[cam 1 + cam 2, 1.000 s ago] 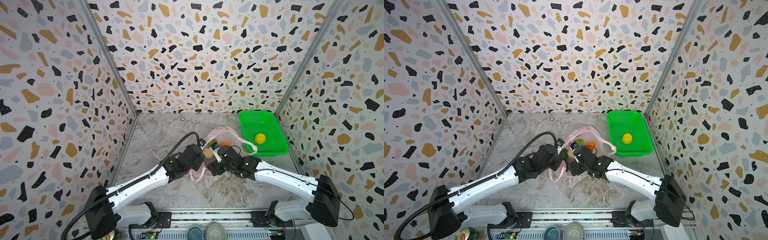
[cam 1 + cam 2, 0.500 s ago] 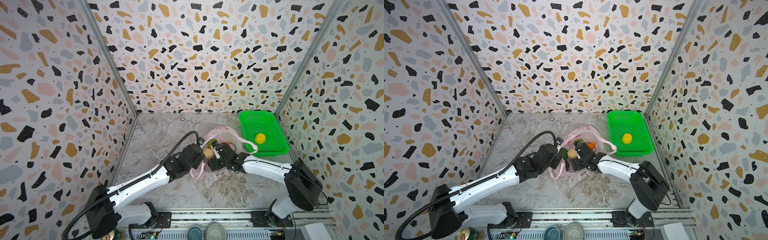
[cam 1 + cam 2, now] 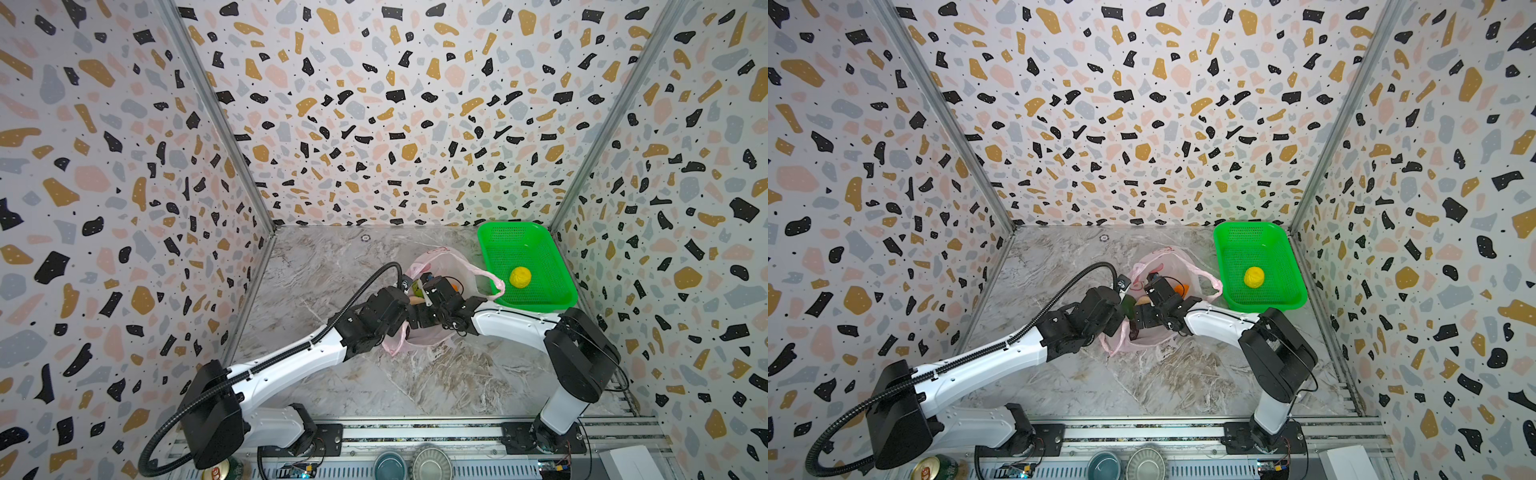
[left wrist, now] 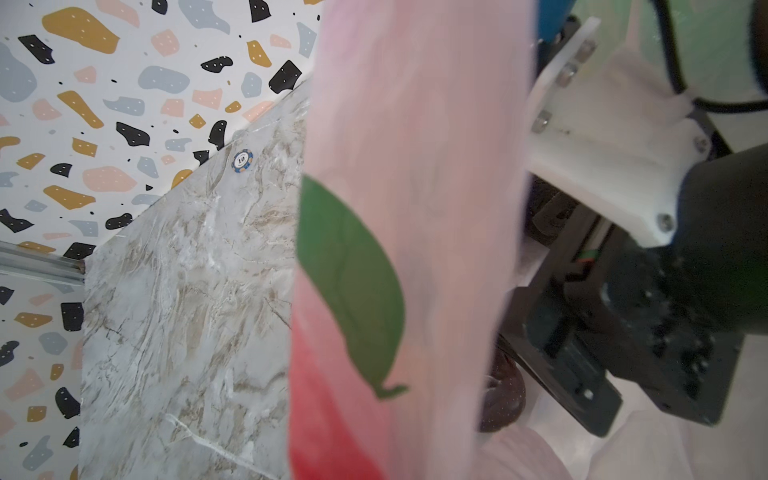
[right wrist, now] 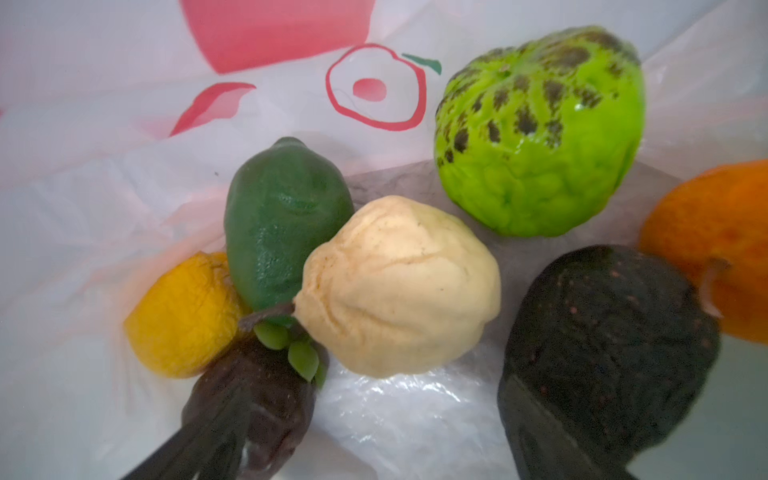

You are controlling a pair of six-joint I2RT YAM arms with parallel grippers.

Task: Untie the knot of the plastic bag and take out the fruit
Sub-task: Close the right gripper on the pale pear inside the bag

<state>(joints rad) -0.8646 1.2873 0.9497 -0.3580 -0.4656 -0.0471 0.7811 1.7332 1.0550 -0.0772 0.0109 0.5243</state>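
Note:
The pale pink plastic bag (image 3: 451,266) (image 3: 1177,266) lies open on the marble floor in both top views. The knot is out of view. My left gripper (image 3: 409,299) is at the bag's near rim, shut on the pink film (image 4: 415,208) that runs down the middle of its wrist view and hides its fingers. My right gripper (image 5: 374,436) (image 3: 428,295) is inside the bag, open. Ahead of it lie a cream-white fruit (image 5: 399,286), a dark green one (image 5: 286,224), a bumpy light green one (image 5: 540,133), yellow (image 5: 183,316), orange (image 5: 715,249), blackish-brown (image 5: 611,345) and dark purple (image 5: 249,399).
A bright green mesh basket (image 3: 515,232) (image 3: 1237,237) stands at the back right with one yellow fruit (image 3: 520,277) in it. A small poker chip (image 3: 365,237) (image 4: 242,160) lies near the back wall. Patterned walls close in three sides. Bowls and a can sit by the front rail.
The right arm has folded up at its elbow and its gripper has gone deeper into the bag, with the jaws a little wider. The left gripper has kept its hold and place.

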